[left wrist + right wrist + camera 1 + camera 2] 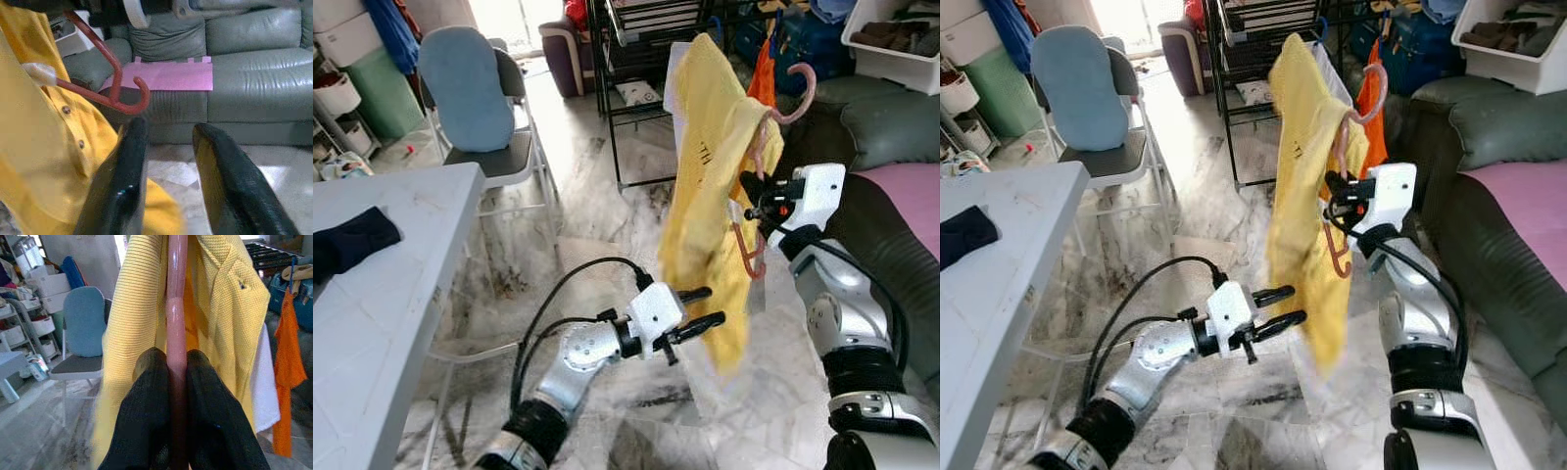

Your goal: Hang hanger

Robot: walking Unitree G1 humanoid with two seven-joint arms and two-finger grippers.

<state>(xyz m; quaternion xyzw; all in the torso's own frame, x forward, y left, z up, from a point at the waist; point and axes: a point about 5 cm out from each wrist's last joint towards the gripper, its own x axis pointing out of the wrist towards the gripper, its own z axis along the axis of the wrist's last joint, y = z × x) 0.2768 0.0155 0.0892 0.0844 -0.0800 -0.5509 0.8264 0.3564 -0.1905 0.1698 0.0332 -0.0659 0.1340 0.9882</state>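
Left gripper (pixel 702 308): fingers parted, empty, at the lower hem of the yellow shirt (pixel 713 186). White table (pixel 401 294): nearest edge, left of the shirt; bare marble floor (pixel 578 235) lies between them. Right gripper (pixel 753 196): fingers clamped on the side arm of the pink hanger (pixel 790 98), held aloft. Hanger: pink, hook uppermost, carrying the buttoned yellow shirt, which hangs free of the floor. Grey sofa (pixel 891 245): just right of the shirt. Black rack (pixel 636 88): behind the shirt, beyond the hook.
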